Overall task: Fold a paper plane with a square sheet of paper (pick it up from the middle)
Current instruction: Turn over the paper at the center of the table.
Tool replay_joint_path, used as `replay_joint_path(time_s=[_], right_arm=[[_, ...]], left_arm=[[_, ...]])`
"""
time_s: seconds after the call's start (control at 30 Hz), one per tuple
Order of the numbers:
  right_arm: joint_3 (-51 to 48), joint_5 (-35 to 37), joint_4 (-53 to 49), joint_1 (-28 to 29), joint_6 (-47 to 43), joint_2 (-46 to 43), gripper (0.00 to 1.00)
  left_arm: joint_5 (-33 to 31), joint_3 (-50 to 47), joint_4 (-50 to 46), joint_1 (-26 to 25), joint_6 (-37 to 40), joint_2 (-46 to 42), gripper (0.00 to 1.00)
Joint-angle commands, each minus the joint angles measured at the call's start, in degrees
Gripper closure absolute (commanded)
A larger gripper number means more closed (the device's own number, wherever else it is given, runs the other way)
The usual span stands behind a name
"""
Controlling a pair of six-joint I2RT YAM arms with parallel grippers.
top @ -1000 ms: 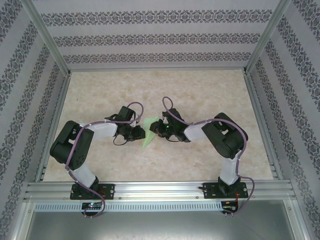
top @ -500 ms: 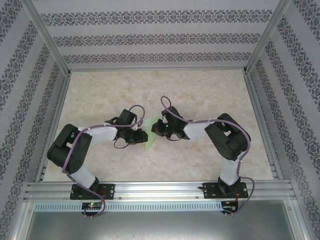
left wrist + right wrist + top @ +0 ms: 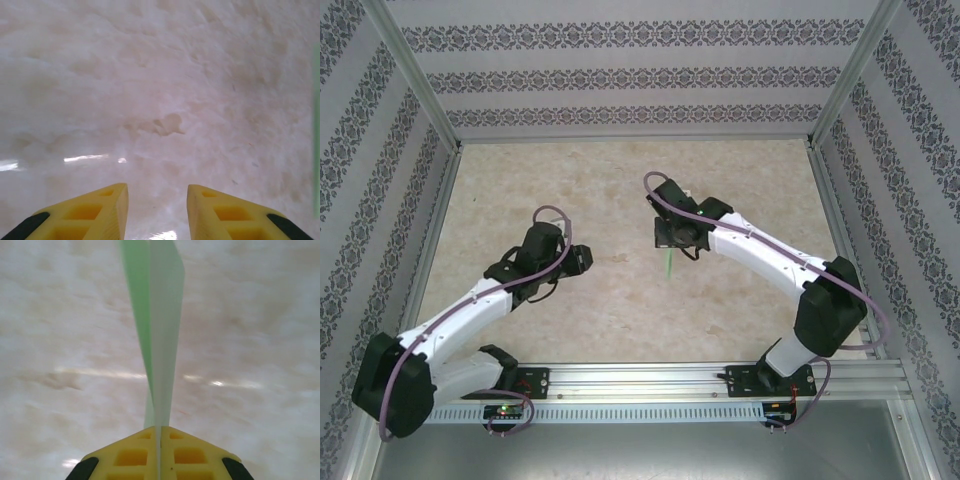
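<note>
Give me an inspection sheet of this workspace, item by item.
Surface: marbled beige table, glossy.
Job's things: paper plane, pale green, folded slim, sticking out ahead of the right jaws.
Clutter: nothing seen.
Grippers: right gripper, jaws shut on the paper plane; left gripper, jaws apart, nothing between them.
Cables: purple cables looped along both arms.
Surroundings: patterned walls, aluminium frame.

Bench [image 3: 620,180]: pale marbled top, glossy. Patterned wallpaper panels [image 3: 620,75] on three sides. Aluminium frame rail [image 3: 650,378] along near edge.
</note>
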Motion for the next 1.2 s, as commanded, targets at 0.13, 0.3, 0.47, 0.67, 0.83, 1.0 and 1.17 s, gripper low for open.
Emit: replay_joint_path(time_s=[0.13, 0.3, 0.47, 0.67, 0.83, 1.0, 1.17], right_arm=[[7.50, 15.73, -20.76, 6.28, -3.34, 12.12, 0.98], [14.97, 13.28, -21.56, 11.57, -3.27, 24.18, 0.96], [23.04, 7.05, -20.04, 14.90, -3.22, 32.66, 0.83], [26.39, -4.67, -13.84, 15.81, -4.42, 33.54, 0.56], [18.00, -12.92, -2.59, 14.94, -3.63, 23.78, 0.41], [4.59, -23.32, 10.80, 10.72, -0.96, 12.57, 0.32], [-8.92, -31.66, 23.70, 5.51, 2.28, 3.29, 0.53]], left_arm=[[-17.62, -2.51, -8.99, 0.43, -5.14, -9.79, 0.60], [-21.72, -4.92, -9.69, 0.63, -6.06, -16.88, 0.55], [-23.12, -5.79, -12.16, 0.89, -6.57, -20.14, 0.54], [-22.07, -6.06, -12.15, 1.17, -6.67, -20.24, 0.54], [-20.17, -5.62, -11.21, 1.35, -6.09, -18.60, 0.53], [-17.02, -4.91, -9.84, 1.32, -5.37, -15.68, 0.53], [-11.00, -4.26, -6.53, 1.35, -3.26, -11.87, 0.52]])
